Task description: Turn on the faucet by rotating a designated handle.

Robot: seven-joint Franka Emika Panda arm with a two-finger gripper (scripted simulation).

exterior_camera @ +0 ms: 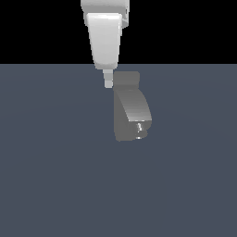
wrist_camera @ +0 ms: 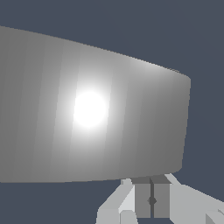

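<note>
The matte-grey faucet (exterior_camera: pixel 132 111) stands on the floor, its shiny nozzle (exterior_camera: pixel 139 127) at the low end and its flat cap (exterior_camera: pixel 126 79) on top. The white arm comes straight down, and my gripper (exterior_camera: pixel 108 82) hangs right beside the cap, on the exterior view's left of it. In the wrist view a broad curved grey surface of the faucet (wrist_camera: pixel 87 109) fills most of the frame. There my gripper (wrist_camera: pixel 151 199) is shut, its pads (wrist_camera: pixel 142 200) pressed together with nothing visible between them. I cannot make out which part is the handle in either view.
A plain dark grey-blue floor (exterior_camera: pixel 55 176) spreads around the faucet. Behind it the background is black.
</note>
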